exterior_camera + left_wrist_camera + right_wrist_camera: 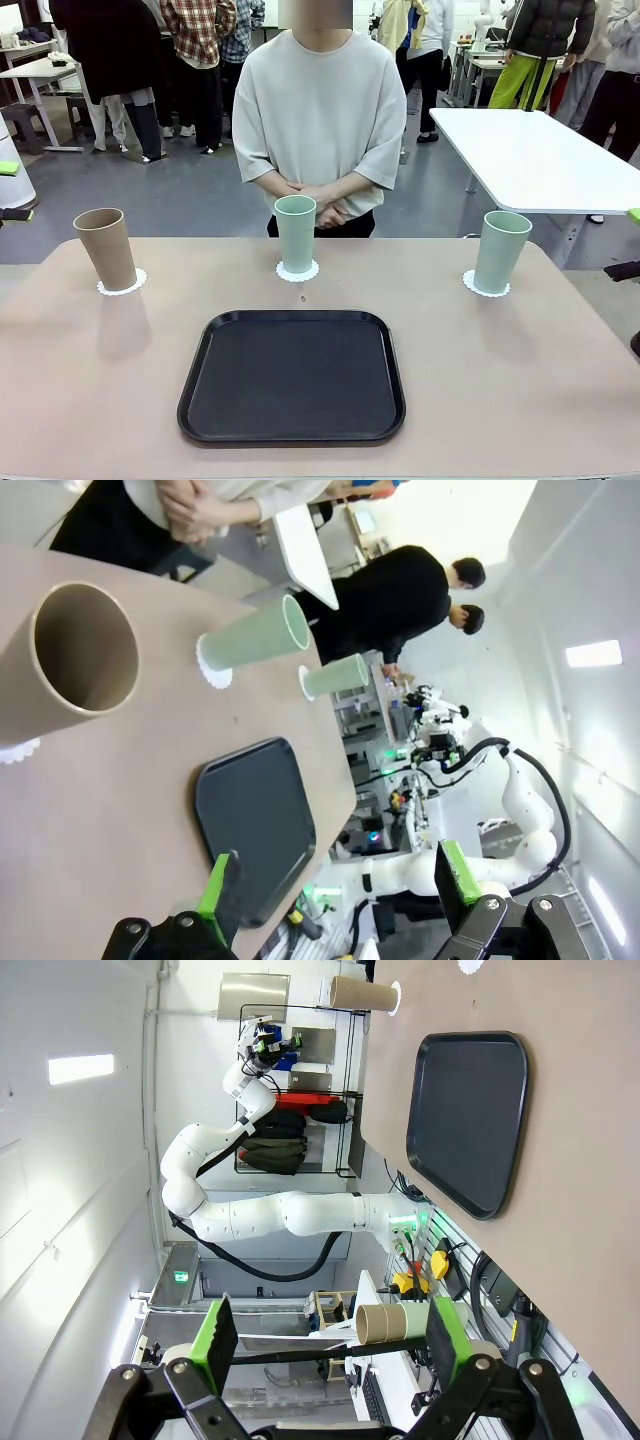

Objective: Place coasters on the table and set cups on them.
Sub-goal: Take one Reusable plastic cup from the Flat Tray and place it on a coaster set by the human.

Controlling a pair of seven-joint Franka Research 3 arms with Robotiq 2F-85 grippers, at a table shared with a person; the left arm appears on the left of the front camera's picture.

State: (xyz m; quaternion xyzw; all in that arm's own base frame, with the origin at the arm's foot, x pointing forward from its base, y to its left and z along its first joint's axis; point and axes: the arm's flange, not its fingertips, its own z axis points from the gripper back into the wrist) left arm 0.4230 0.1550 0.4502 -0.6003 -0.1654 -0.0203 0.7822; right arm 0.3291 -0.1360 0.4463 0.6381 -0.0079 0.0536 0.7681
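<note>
Three cups stand upright on the beige table (500, 400), each on a lacy white coaster. The tan cup (105, 248) sits on the left coaster (122, 284). A mint cup (296, 233) rests on the middle coaster (297, 271), just in front of the person. The other mint cup (501, 250) is on the right coaster (486, 287). My left gripper (335, 880) hangs open and empty off the table's left end, looking across at the tan cup (70, 665) and both mint cups (255, 638). My right gripper (330, 1333) is open and empty too, off the table's right end.
An empty black tray (292, 375) lies in the near middle of the table. The person stands at the far edge with hands (315, 200) clasped. A white table (530, 155) stands behind on the right. Other people stand farther back.
</note>
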